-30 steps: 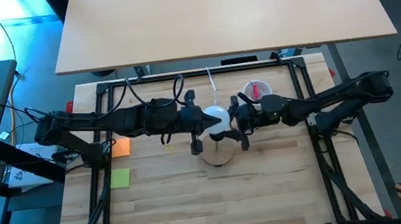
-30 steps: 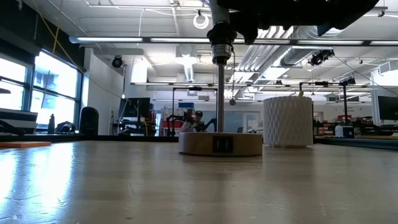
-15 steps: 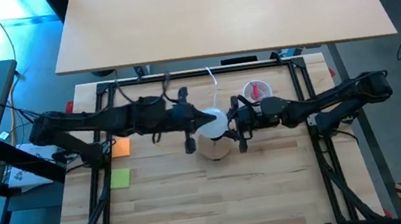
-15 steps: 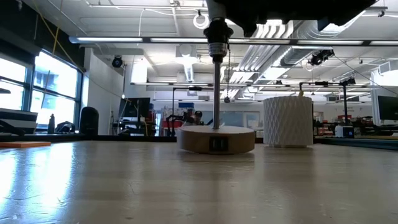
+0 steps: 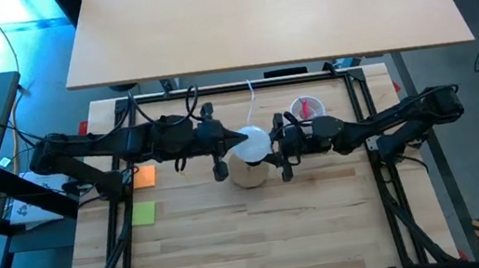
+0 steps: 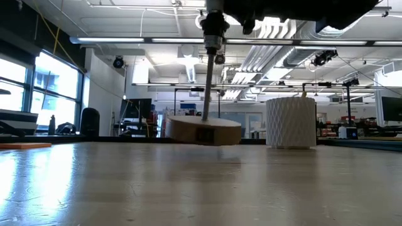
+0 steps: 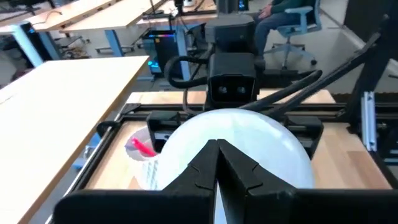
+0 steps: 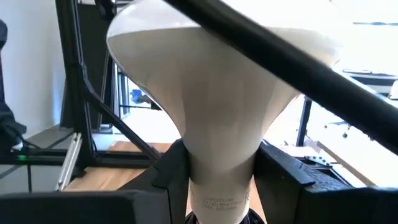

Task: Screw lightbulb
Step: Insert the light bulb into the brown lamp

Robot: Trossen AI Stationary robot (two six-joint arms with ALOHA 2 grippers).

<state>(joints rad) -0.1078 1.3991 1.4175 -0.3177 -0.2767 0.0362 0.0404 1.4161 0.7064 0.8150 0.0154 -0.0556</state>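
The white lightbulb (image 5: 250,142) sits on top of a lamp: a black socket (image 6: 213,28), a thin stem (image 6: 206,88) and a round wooden base (image 6: 202,130). The base hangs tilted just above the table. My right gripper (image 5: 278,152) comes from the table's right and is shut on the bulb's neck. From the left, my left gripper (image 5: 231,143) reaches in with its fingers shut. Their tip (image 7: 217,149) stands at the bulb's globe (image 7: 249,134). My right gripper pinches the bulb's narrow neck (image 8: 217,180) between its two fingers (image 8: 166,180), one on each side, just above the socket. The fingers come about level from the table's right. The bulb stands globe up, with the lamp hanging below it, its base tilted and off the table. My left gripper has its shut fingertips at the side of the globe, coming from the table's left. Whether they touch it I cannot tell.
A white latticed cup (image 5: 305,109) holding pink items stands on the table just behind my right gripper. An orange note (image 5: 144,176) and a green note (image 5: 144,213) lie near the left edge. The near half of the wooden table is free.
The bulb and lamp have shifted toward the table's left. The wooden base, which stood flat on the table, has come up off it and tipped. My left gripper has drawn back toward the table's left edge, staying shut.
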